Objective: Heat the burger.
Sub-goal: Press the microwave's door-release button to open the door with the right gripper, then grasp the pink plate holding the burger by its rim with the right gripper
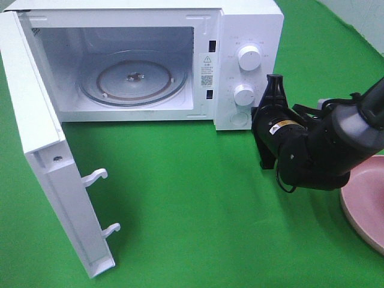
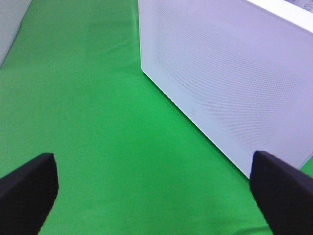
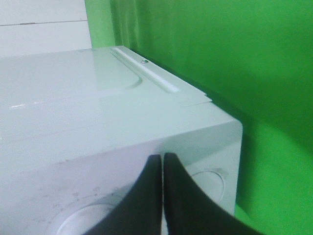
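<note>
The burger is out of view in every frame. The white microwave [image 1: 249, 24] stands at the back with its door [image 1: 36, 126] swung wide to the left, and its glass turntable [image 1: 135, 81] is bare. My right gripper [image 1: 274, 79] is shut with nothing in it, its tip beside the lower knob [image 1: 244, 95] at the microwave's right front corner [image 3: 98, 122]. In the right wrist view the right gripper [image 3: 162, 159] shows its two fingers pressed together. My left gripper [image 2: 152, 157] is open over green cloth, beside the door's outer face [image 2: 230, 88]. The exterior view does not show the left arm.
A round pink plate [image 1: 367, 207] lies at the right edge, partly behind the right arm [image 1: 318, 150]. The open door's latch hooks [image 1: 96, 177] jut out over the green cloth [image 1: 198, 210]. An upper knob [image 1: 249, 58] sits on the control panel.
</note>
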Tool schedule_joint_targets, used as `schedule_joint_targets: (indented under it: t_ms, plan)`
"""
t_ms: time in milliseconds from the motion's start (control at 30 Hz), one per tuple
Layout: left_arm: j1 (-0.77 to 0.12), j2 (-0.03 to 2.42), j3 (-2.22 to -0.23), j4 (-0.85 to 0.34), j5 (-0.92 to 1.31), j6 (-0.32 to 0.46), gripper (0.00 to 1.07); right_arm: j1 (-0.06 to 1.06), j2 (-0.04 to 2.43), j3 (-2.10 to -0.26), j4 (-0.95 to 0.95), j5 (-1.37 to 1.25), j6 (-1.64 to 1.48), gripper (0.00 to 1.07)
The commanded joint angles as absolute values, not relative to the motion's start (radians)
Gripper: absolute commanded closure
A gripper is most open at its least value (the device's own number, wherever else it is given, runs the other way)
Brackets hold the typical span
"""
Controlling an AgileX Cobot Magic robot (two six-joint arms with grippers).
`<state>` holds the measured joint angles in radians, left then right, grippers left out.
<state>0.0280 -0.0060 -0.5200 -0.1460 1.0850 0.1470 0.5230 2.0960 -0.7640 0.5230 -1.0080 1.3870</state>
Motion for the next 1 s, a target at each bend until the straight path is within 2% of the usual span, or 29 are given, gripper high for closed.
schedule_joint_targets:
  t_ms: [33, 633, 1000]
  plan:
    - [0.028, -0.022, -0.517, -0.147, 1.073, 0.144, 0.07, 0.517, 2.063, -0.738, 0.521, -1.017, 1.388, 1.07]
    - [0.028, -0.022, -0.517, -0.147, 1.073, 0.144, 0.07, 0.517, 1.871, -0.516, 0.435, -0.934, 1.36, 1.07]
    - [0.028, -0.022, -0.517, -0.147, 1.073, 0.144, 0.07, 0.517, 1.714, -0.491, 0.421, -0.728, 1.072, 1.07]
